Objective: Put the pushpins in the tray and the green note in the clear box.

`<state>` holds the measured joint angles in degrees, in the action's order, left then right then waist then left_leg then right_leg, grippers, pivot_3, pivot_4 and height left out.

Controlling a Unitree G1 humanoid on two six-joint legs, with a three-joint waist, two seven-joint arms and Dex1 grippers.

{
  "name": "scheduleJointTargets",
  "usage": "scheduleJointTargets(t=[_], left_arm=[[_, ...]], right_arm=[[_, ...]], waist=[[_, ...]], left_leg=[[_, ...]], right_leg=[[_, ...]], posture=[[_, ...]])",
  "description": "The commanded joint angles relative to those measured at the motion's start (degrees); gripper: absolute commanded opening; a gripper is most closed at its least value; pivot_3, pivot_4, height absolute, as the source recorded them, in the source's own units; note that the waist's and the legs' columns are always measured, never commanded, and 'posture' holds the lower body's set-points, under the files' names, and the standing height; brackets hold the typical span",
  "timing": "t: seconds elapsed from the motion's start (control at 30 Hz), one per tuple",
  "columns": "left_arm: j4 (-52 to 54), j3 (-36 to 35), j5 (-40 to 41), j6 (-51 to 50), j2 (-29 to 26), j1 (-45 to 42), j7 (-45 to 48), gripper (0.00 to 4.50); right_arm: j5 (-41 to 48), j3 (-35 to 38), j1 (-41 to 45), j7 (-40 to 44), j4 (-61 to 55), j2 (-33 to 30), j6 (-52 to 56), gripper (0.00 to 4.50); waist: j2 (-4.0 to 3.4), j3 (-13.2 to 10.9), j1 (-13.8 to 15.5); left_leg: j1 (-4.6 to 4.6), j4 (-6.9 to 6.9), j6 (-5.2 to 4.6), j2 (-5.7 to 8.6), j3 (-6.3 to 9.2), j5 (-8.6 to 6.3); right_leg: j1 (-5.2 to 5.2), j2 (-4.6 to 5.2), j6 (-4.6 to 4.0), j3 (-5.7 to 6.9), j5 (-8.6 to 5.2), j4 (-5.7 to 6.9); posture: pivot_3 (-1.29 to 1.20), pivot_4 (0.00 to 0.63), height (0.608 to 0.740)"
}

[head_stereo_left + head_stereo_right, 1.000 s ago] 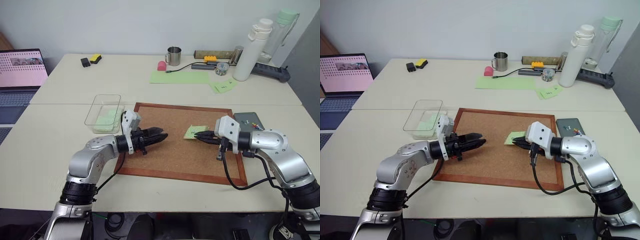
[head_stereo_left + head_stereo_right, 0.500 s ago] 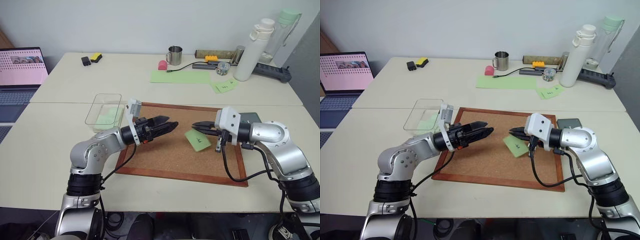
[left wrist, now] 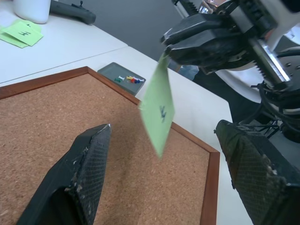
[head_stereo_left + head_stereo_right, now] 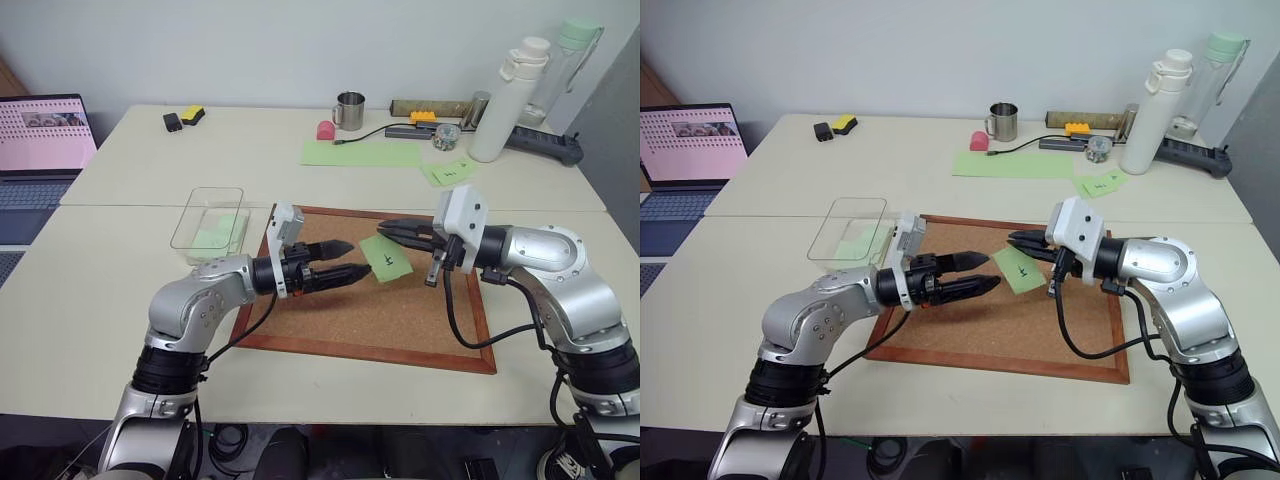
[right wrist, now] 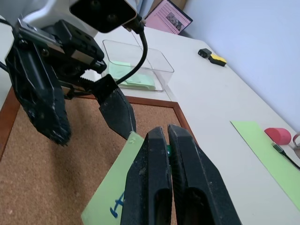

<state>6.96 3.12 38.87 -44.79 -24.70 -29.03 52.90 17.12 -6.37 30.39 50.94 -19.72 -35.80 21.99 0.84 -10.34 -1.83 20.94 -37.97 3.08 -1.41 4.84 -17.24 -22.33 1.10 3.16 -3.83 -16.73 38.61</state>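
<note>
Green note (image 4: pixel 385 258) pinched at its top corner by the shut right gripper (image 4: pixel 392 229), dangling above the corkboard (image 4: pixel 400 310), right in front of the wide-open, empty left gripper (image 4: pixel 345 262). Looks like a handoff, not gripped on that side yet. Pushpins (image 3: pixel 131 79) already sitting in the tray (image 3: pixel 111 71) behind. Clear box (image 4: pixel 206 224) off behind the left gripper, still waiting for this note.

Pushpins (image 3: pixel 131 79): too small for me to count or tell colours for certain, in the tray (image 3: pixel 115 71).
Green note (image 5: pixel 112 194): my right gripper (image 5: pixel 166 136) hides its pinched edge; its mark is in view.
Clear box (image 4: pixel 206 226): my left arm covers its near corner.
</note>
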Motion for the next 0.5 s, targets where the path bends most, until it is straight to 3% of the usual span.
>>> scheduleJointTargets(t=[0.03, 0.37, 0.5], left_arm=[[0.44, 0.78, -0.48, 2.1, 0.36, -1.05, 1.46, 3.79], [-0.61, 1.07, -0.89, 3.94, 3.62, -2.79, 0.9, 3.79], [-2.19, -0.54, 0.0, 4.14, 4.75, -4.0, 0.42, 3.13]], right_arm=[[2.0, 2.0, 1.35, -1.17, -3.91, 0.15, 1.63, 0.0], [3.13, 0.62, 1.77, -3.74, -7.24, 2.66, 4.7, 0.0], [2.86, 0.59, 1.13, -4.15, -7.48, 2.86, 5.09, 0.0]], waist=[[0.0, 0.0, 0.01], [0.0, 0.0, 0.0], [0.0, 0.0, 0.02]], left_leg=[[0.0, 0.0, 0.0, 0.0, 0.0, 0.0], [0.01, -0.01, -0.01, 0.0, 0.01, -0.01], [0.01, -0.01, -0.01, 0.0, 0.01, 0.0]], right_leg=[[0.0, 0.0, 0.0, 0.0, 0.0, 0.0], [0.0, 0.0, 0.0, 0.01, 0.0, 0.0], [0.0, 0.0, 0.0, 0.02, 0.0, 0.01]], posture=[[0.0, 0.15, 0.74], [0.0, 0.15, 0.74], [0.0, 0.15, 0.74]])
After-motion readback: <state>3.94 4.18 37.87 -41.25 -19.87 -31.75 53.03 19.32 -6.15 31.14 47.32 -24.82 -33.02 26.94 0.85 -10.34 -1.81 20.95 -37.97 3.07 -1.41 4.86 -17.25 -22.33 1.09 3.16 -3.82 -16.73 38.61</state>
